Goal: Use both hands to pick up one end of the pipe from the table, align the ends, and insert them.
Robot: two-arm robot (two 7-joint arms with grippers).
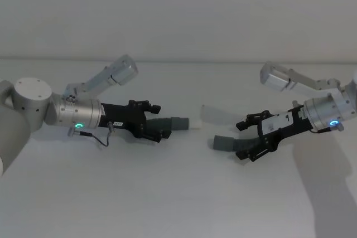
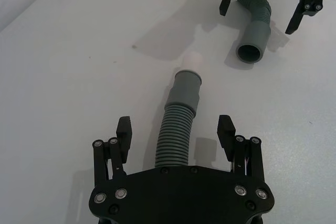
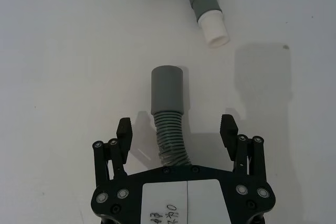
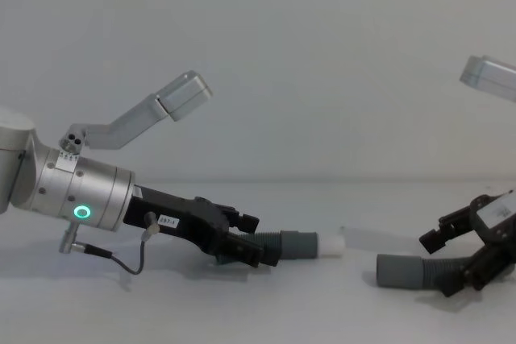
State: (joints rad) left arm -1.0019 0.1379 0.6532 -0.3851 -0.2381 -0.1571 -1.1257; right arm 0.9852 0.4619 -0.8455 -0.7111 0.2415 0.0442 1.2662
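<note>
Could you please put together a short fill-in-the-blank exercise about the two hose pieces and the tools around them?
1. The left tool straddles the hose piece that ends in a ___ plug tip.
2. The right tool has its jaws ___ on either side of the bent hose piece.
3. The plug tip and the socket cuff are ___, not joined.

Missing words: white; open; apart.

The right gripper (image 3: 175,125) carries a white label (image 3: 186,195) on its black body. The handwritten marks on it, maybe digits, are cut off and cannot be read surely. A small white sticker (image 4: 168,221) behind the left gripper (image 4: 258,241) has tiny print, also not legible.
</note>
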